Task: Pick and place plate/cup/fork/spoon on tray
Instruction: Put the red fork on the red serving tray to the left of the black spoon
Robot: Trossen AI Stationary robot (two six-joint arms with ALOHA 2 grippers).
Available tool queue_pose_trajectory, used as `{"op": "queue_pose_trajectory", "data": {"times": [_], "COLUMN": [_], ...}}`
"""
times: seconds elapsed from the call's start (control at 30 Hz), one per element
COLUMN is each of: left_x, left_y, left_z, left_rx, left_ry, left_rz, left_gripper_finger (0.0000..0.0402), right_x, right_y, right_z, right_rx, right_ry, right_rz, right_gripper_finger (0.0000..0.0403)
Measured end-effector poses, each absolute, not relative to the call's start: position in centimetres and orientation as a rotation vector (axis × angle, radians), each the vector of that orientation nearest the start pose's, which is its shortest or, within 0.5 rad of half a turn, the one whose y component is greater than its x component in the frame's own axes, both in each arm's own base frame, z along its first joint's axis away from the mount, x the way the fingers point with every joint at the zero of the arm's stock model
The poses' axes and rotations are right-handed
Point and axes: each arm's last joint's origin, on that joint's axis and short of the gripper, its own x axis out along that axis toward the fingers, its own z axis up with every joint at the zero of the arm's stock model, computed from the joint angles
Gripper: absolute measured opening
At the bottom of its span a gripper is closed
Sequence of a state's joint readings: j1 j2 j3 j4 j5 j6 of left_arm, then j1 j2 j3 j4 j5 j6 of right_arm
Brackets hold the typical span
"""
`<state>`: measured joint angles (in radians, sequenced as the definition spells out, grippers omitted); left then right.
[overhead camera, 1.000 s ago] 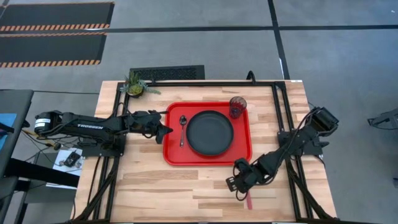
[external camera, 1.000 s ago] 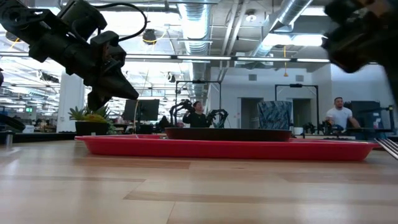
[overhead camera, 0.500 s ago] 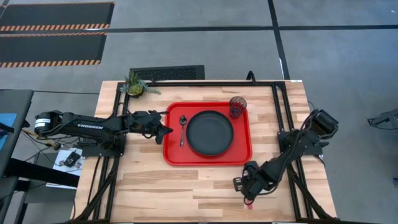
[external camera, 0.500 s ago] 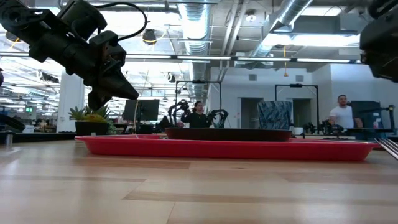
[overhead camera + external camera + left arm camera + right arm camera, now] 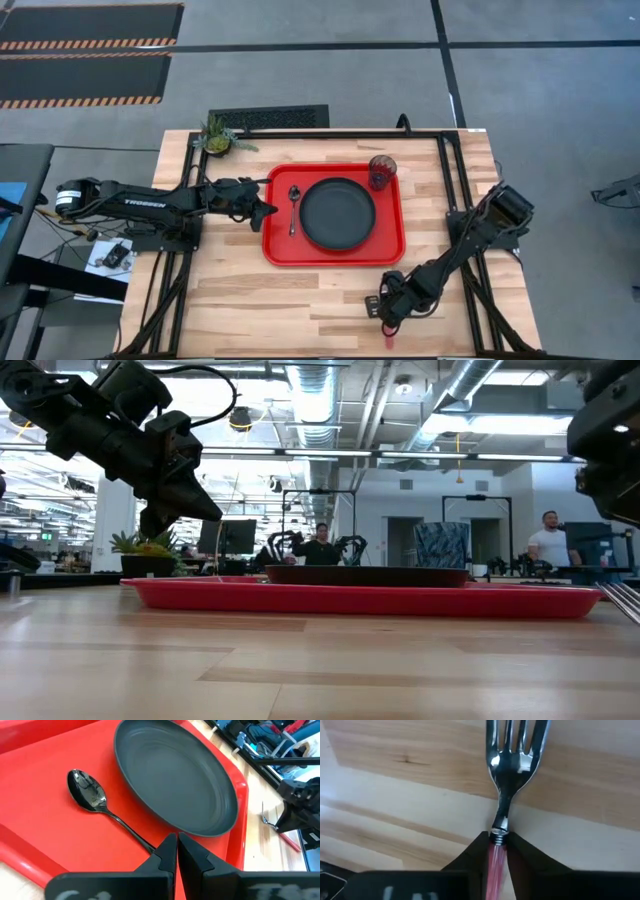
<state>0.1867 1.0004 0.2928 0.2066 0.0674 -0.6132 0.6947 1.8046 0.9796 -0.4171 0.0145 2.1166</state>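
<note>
- Over the last second the right gripper (image 5: 388, 322) has slid along the front of the tabletop (image 5: 250, 310), away from the tray's corner and toward the front edge, and it is now down over the fork (image 5: 512, 775).
- Seen from its wrist, its two dark fingers (image 5: 476, 851) sit on either side of the fork's pink handle, right where it joins the metal neck, but are not yet closed on it. The tines point away from the fingers, and the fork looks to lie flat on the wood.
- From above, only the red end of the handle shows past the gripper, near the front edge and well apart from the tray (image 5: 279, 250).
- On the tray nothing has moved: the plate (image 5: 338, 214) lies in the middle, the spoon (image 5: 293, 207) just beside it on the left, the cup (image 5: 382, 171) in the far right corner.
- The left gripper (image 5: 262, 211) has not stirred; it hangs above the tray's left rim with its fingers (image 5: 167, 855) pressed together on nothing.
- So the fork is the last piece. To my eye the grasp is still to be made; lifting it and carrying it over to the tray remain.
</note>
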Motion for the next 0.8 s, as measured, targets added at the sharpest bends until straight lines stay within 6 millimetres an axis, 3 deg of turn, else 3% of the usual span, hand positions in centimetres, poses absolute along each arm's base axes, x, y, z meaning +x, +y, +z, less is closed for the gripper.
{"op": "queue_pose_trajectory", "data": {"times": [0.17, 0.5, 0.8], "left_x": [18.5, 18.5, 18.1], "left_y": [3.3, 3.2, 3.1], "left_z": [16.6, 16.6, 17.4], "left_rx": [-0.663, -0.674, -0.649], "left_ry": [0.447, 0.449, 0.423], "left_rz": [0.266, 0.253, 0.191], "left_gripper_finger": [0.0, 0.0, 0.0], "right_x": [25.2, 26.9, 30.4], "right_y": [20.1, 19.4, 18.5], "right_z": [12.9, 14.1, 17.6], "right_rx": [1.321, 1.252, 1.267], "right_ry": [1.202, 1.158, 1.011], "right_rz": [-0.792, -0.767, -0.715], "right_gripper_finger": [0.0059, 0.0054, 0.0053]}}
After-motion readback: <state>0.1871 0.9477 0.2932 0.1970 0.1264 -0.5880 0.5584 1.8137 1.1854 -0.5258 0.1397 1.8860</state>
